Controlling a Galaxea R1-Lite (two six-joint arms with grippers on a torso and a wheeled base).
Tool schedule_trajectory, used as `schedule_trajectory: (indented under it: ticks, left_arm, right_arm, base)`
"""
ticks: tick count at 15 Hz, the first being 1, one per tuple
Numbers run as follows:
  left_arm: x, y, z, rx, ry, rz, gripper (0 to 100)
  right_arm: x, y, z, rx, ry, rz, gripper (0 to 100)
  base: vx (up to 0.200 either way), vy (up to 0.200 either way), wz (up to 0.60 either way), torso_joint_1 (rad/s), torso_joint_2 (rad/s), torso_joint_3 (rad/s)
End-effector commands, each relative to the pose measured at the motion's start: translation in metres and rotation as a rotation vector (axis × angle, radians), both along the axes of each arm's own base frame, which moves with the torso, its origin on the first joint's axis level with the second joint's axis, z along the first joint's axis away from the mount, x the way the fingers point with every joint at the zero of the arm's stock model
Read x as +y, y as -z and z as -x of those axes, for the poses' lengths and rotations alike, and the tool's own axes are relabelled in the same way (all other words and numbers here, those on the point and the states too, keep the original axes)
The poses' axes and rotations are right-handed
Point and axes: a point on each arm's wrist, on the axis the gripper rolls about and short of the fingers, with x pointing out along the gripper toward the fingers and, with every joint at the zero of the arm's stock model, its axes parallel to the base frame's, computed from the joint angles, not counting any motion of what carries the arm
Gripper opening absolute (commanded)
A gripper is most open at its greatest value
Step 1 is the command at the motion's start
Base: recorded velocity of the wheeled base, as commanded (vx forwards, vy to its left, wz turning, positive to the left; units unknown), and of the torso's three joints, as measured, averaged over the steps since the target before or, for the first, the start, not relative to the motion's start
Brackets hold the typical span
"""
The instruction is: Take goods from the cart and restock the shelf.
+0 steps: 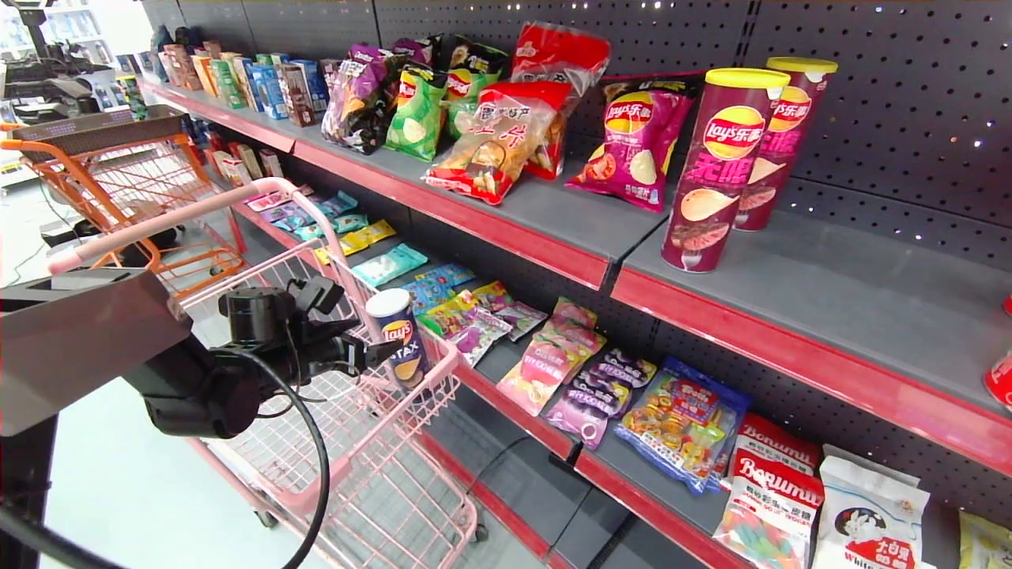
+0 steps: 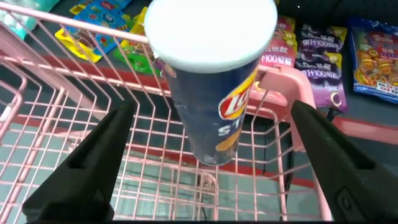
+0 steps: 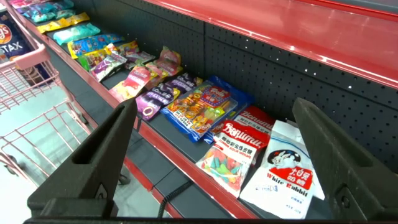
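Head view: red-edged grey shelf beside pink cart.

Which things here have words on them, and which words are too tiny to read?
Blue can in cart: big logo, a word beneath.
Purple cans: logo, large characters.
Red-and-white bags: big word on top.
Far boxes: too small to read.

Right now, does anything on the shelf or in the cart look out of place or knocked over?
One red snack bag on the top shelf lies slumped forward toward the front edge, while neighbouring bags lean back. The blue can stands upright in the pink cart.
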Motion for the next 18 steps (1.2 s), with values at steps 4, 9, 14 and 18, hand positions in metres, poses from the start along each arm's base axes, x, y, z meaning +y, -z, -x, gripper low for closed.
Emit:
schedule_trajectory:
  ticks: [4, 9, 14, 18]
  left_arm:
    - [-0.006, 0.010, -0.016, -0.016, 0.013, 0.001, 100]
    - [-0.011, 0.018, -0.025, -0.019, 0.020, -0.001, 100]
    - [-0.018, 0.023, -0.031, -0.025, 0.032, -0.003, 0]
    - [-0.017, 0.018, -0.027, -0.030, 0.030, -0.002, 0]
  right_arm:
    - [0.000, 0.000, 0.000, 0.001, 0.000, 0.001, 100]
    - [0.000, 0.000, 0.000, 0.001, 0.000, 0.001, 100]
    - [0.000, 0.000, 0.000, 0.001, 0.000, 0.001, 100]
    - [0.000, 0.000, 0.000, 0.001, 0.000, 0.001, 100]
  base:
    - [0.000, 0.000, 0.00, 0.000, 0.00, 0.000]
    - [0.000, 0.000, 0.00, 0.000, 0.00, 0.000]
    - [0.000, 0.000, 0.00, 0.000, 0.00, 0.000]
    - [0.000, 0.000, 0.00, 0.000, 0.00, 0.000]
